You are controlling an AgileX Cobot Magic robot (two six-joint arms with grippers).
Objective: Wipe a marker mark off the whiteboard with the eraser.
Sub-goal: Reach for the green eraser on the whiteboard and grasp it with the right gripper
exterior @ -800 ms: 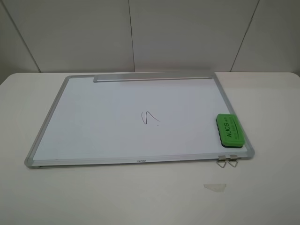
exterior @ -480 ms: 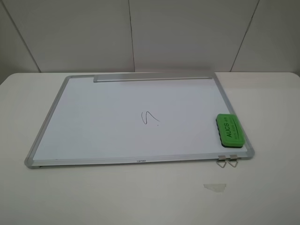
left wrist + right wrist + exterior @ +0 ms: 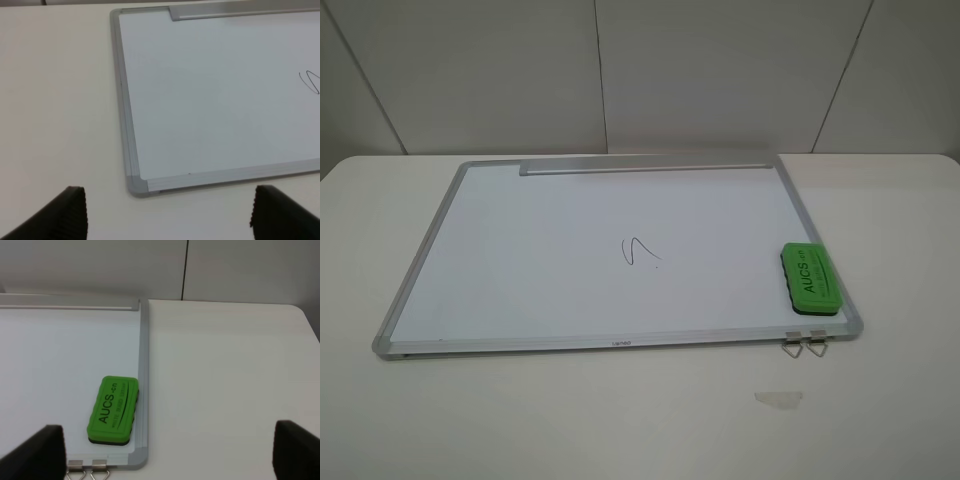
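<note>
We see the board (image 3: 540, 250) lying flat on the white counter (image 3: 900, 220), its silver frame (image 3: 415, 270) running all round it and the tray strip (image 3: 645, 166) along the far edge. The mark (image 3: 638, 252) is a thin dark squiggle with a tiny dot beside it, near the middle of the white surface. The eraser (image 3: 809, 281) lies flat on the board in its near right corner, green lettered face up. Its long side is just beside the right-hand frame, and it is well apart from the mark. Two metal clips (image 3: 806, 343) stick out from the near frame onto the counter, just below the eraser's corner. A small pale scrap (image 3: 778, 399) lies on the counter on the near side of the clips, apart from the board. In the left wrist view we find the left claw (image 3: 169, 215) spread wide with nothing between its dark ribbed fingers (image 3: 70, 217). It hangs over the counter just off the board's near left corner, and only one end of the mark shows at the edge of that view. In the right wrist view we find the right claw (image 3: 170, 452) likewise wide open and empty. Its fingers (image 3: 295, 452) stand to either side of the board's near right corner, and the eraser lies ahead of it, closer to one finger than to the other.
</note>
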